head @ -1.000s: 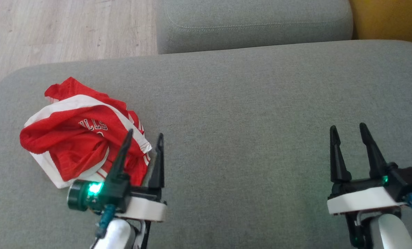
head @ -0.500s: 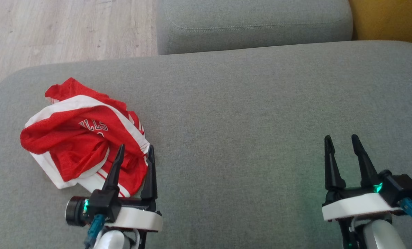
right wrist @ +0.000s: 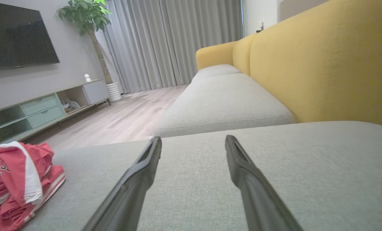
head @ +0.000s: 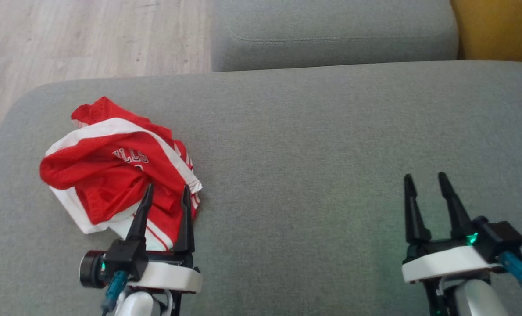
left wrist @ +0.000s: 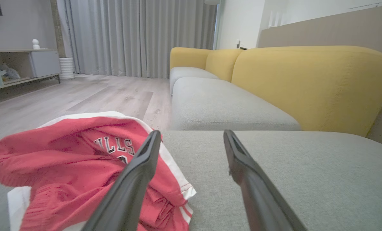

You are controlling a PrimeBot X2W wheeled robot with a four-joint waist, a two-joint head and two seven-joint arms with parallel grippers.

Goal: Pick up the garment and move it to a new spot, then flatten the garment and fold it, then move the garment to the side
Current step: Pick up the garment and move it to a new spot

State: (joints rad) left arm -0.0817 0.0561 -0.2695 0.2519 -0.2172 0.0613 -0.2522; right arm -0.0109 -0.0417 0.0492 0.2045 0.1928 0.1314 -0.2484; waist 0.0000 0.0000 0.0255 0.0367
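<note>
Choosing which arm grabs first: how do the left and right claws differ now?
The left black two-fingered claw reaches over the crumpled red-and-white jersey; the right black two-fingered claw is over bare grey fabric cushion. The left is near the cushion's left end, the right toward its right side. Both open, empty.

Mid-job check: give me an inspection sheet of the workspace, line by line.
Surface: grey sofa cushion, bare apart from the jersey.
Job's things: red-and-white jersey, crumpled in a heap at the cushion's left, not yet flattened.
Clutter: nothing seen.
Hands: left hand open, fingers over the jersey's near edge, gripping nothing; right hand open over bare cushion.
Cables: blue lead at the left wrist, another at the right.
Surroundings: wooden floor, second grey cushion, yellow backrest, curtains.
</note>
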